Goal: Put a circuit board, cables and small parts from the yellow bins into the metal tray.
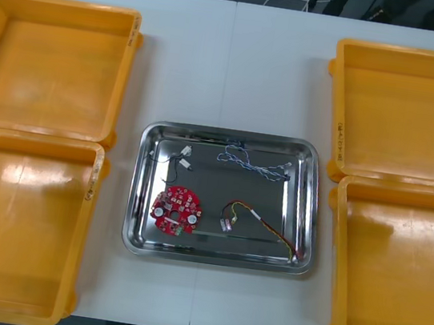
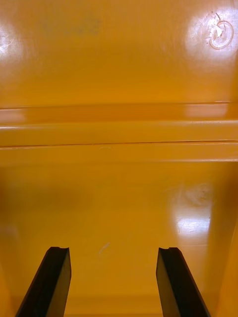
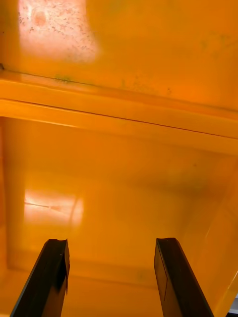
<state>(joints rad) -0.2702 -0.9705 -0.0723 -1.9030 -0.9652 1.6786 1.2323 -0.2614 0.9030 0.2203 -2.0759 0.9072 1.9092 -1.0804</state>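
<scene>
Both grippers wide and holding nothing — the goods lie in the metal tray [image 1: 233, 135].

My left gripper [image 3: 111, 242] and right gripper [image 2: 113, 250] hang over bare floors of the yellow bins [image 1: 51, 75] at the two side edges of the table [image 1: 230, 67], fingers well apart. The round red circuit board [image 1: 177, 208] lies by the tray's near-left corner; I judge it light, stiff and fragile — best taken by its rim, off the components. The black cable [image 1: 165, 158] sits toward the far-left corner, the blue and white cable [image 1: 250, 165] along the far edge, the red and yellow cable [image 1: 261, 221] toward the near-right corner (all limp and light, I'd guess; pinch at a plug or a bunched loop).
</scene>
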